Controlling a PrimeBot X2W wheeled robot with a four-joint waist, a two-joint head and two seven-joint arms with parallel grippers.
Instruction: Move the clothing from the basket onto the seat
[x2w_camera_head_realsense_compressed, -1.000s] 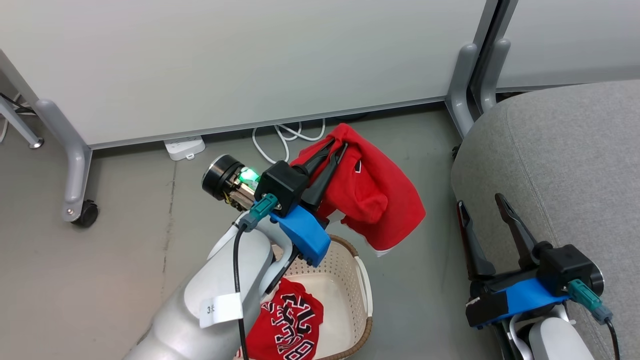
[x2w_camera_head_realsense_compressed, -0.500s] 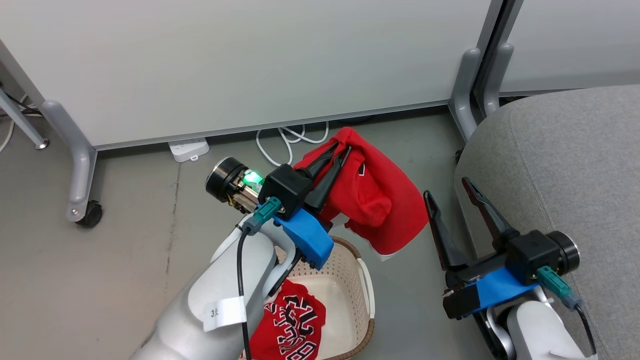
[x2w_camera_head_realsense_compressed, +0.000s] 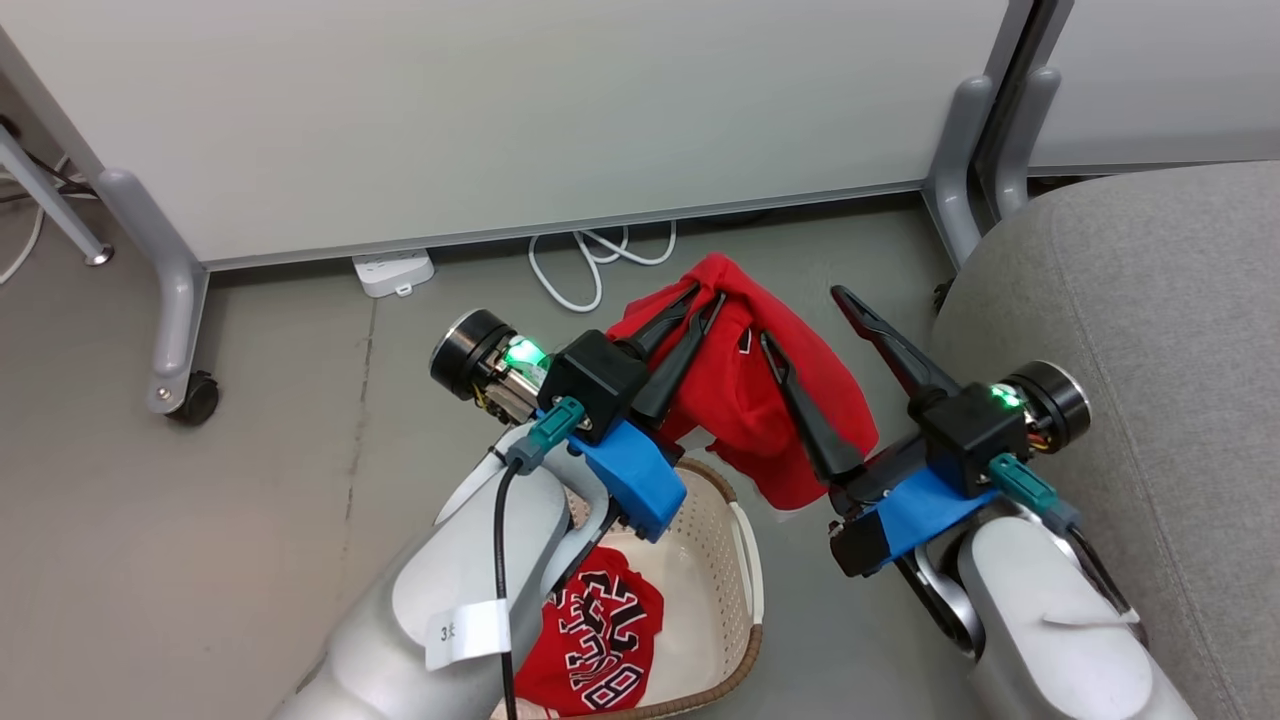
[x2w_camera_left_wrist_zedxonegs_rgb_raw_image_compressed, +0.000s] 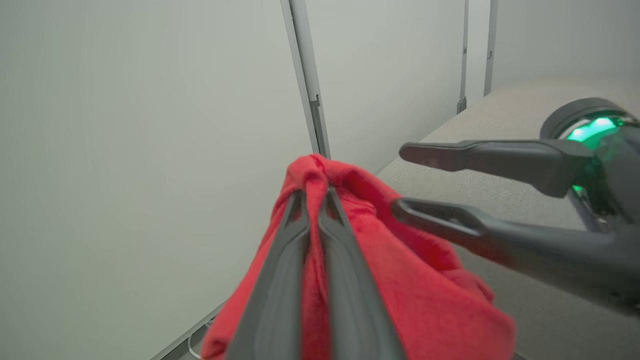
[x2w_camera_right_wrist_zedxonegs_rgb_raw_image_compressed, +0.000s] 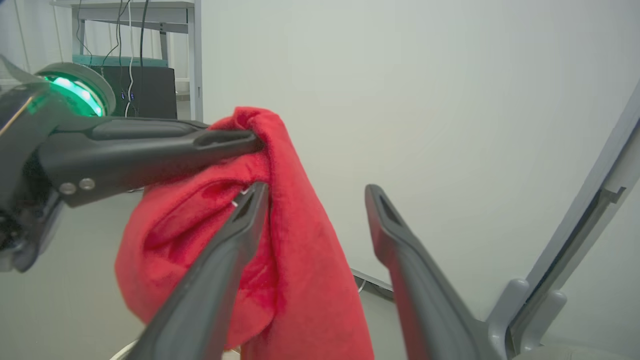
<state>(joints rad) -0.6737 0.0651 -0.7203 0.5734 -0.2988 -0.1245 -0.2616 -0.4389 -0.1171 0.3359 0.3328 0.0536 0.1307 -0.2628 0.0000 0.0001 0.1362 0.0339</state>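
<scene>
Nearest, the basket (x2w_camera_head_realsense_compressed: 705, 610) sits on the floor (x2w_camera_head_realsense_compressed: 250, 500) with the lettered jersey (x2w_camera_head_realsense_compressed: 600, 640) lying inside. Above its far rim the left end effector (x2w_camera_head_realsense_compressed: 706, 294) is clamped on a top fold of the plain red garment (x2w_camera_head_realsense_compressed: 735, 400), which hangs clear of the basket (the seat (x2w_camera_head_realsense_compressed: 1150, 300) is off to the right). The right end effector (x2w_camera_head_realsense_compressed: 800, 315) stands spread wide, one finger against the cloth. Beyond, a white cable (x2w_camera_head_realsense_compressed: 590, 270) lies below the partition (x2w_camera_head_realsense_compressed: 500, 120).

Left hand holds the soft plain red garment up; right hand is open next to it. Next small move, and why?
Probably close the right hand on the soft plain red garment: it stands open, seemingly astride the cloth hanging from the shut left hand.
</scene>
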